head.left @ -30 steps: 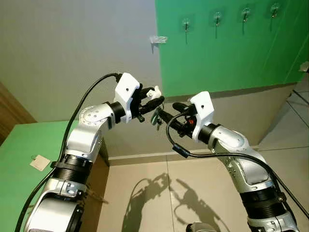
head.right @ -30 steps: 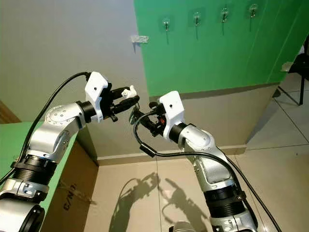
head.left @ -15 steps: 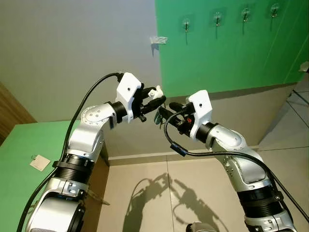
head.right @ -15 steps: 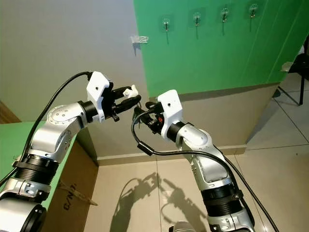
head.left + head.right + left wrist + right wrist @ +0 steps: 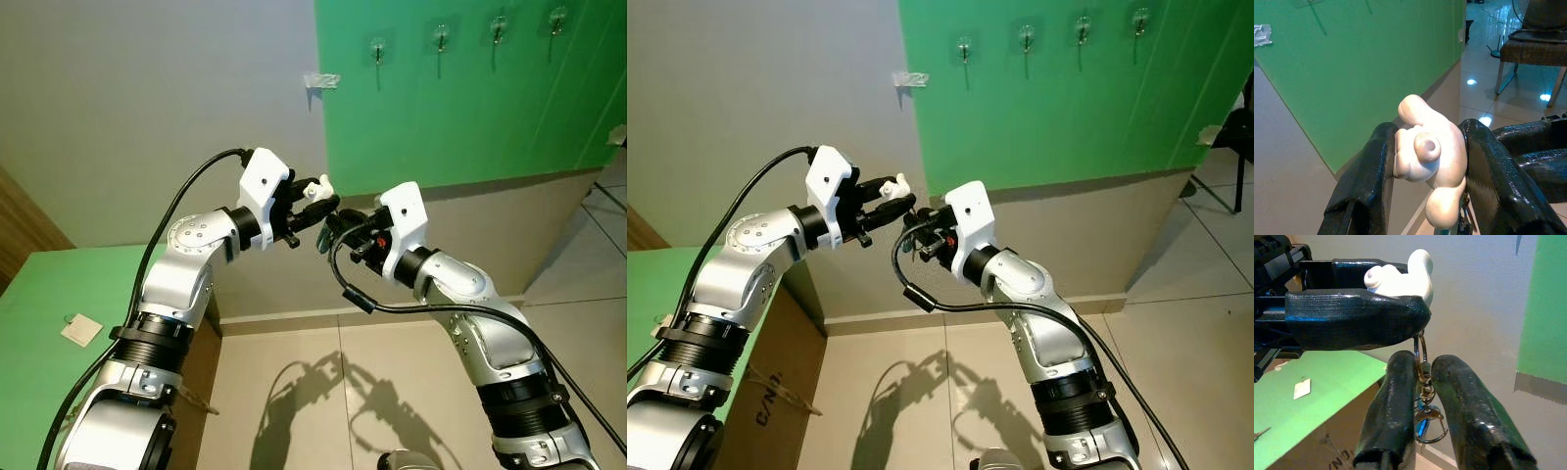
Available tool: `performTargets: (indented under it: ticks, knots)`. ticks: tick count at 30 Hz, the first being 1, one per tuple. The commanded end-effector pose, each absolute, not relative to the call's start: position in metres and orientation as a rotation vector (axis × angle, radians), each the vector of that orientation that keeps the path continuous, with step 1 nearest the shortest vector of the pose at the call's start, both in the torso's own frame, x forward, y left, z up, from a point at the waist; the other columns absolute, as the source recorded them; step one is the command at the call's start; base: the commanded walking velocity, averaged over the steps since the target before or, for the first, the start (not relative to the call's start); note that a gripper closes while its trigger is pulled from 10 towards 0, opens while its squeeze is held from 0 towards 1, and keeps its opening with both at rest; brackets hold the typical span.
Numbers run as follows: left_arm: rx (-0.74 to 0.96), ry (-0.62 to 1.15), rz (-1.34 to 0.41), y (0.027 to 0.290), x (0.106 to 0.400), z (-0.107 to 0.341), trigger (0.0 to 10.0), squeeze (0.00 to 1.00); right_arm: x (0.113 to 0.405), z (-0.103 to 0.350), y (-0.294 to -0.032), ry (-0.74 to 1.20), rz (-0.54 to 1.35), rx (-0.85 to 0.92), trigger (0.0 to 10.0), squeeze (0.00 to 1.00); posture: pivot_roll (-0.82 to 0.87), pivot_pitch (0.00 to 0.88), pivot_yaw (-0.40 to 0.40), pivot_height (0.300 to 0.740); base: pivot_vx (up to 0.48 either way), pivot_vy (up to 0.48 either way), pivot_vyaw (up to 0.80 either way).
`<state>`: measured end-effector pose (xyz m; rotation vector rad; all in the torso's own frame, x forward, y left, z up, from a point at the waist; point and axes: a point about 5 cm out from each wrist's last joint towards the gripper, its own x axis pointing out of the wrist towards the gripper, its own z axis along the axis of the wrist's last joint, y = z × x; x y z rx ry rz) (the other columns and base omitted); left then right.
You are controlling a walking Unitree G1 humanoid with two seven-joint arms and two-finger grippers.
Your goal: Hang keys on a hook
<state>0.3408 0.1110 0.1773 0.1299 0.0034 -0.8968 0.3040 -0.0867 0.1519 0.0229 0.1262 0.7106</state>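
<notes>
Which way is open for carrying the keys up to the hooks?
Open: the bare green wall between the pincers and the hooks. Crowded: mid-air, where the left pincer holds the white keychain figure and the right pincer pinches its key ring.

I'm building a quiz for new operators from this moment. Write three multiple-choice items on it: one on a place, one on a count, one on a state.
1. Where is the white figurine?
A. On the floor
B. Between the left gripper's jaws
C. On a wall hook

2. How many hooks are on the green wall panel?
A. Two
B. Four
C. Six

3. What is the right gripper doing?
A. Hanging idle
B. Pressing the wall
C. Pinching the key chain under the figurine

Answers:
1 B, the left wrist view shows it clamped between the black fingers.
2 B, four stand in a row in the left eye view.
3 C, the right wrist view shows its jaws closed around the chain.
</notes>
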Motion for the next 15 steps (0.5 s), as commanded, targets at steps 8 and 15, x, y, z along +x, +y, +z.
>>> performTargets:
  ticks: [8,15]
  knots:
    - [0.138,-0.038,-0.902,0.1092,0.3425,0.1909,0.0,0.0,0.3081,0.1578,-0.0848,0.095,0.712,-0.001,0.0,0.0,-0.26,0.0,0.125,0.74,0.0,0.0,0.0]
    - [0.134,-0.038,-0.905,0.1078,0.3409,0.1883,0.0,0.0,0.3045,0.1541,-0.0846,0.089,0.707,-0.009,0.0,0.0,-0.26,0.0,0.121,0.74,0.0,0.0,0.0]
